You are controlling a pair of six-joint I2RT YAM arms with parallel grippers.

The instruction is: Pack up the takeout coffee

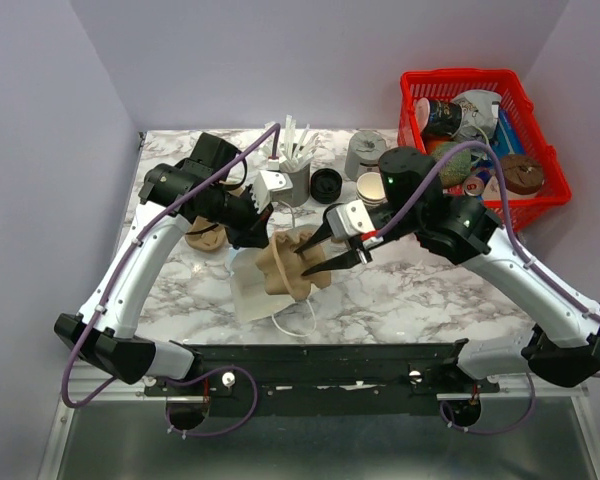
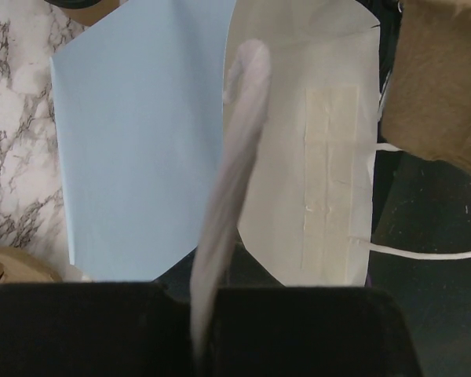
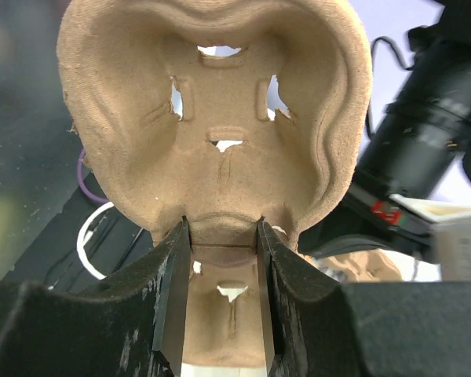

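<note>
My right gripper (image 1: 315, 258) (image 3: 220, 228) is shut on the middle of a tan moulded-pulp cup carrier (image 1: 283, 265) (image 3: 212, 118) and holds it tilted over the mouth of a white paper bag (image 1: 252, 292). My left gripper (image 1: 252, 232) (image 2: 204, 330) is shut on the bag's white cord handle, with the bag's inside (image 2: 314, 141) in view. A round black lid (image 1: 325, 185) stands behind the bag. From above I cannot tell whether a tan cup is under it.
A red basket (image 1: 477, 80) of mixed items sits at the back right. A lidless cream cup (image 1: 372, 187), a grey cup (image 1: 363, 152), a holder of white sticks (image 1: 295, 165) and more pulp carriers (image 1: 205, 236) stand around the arms. The bag's other white handle (image 1: 298, 322) lies near the table's front edge.
</note>
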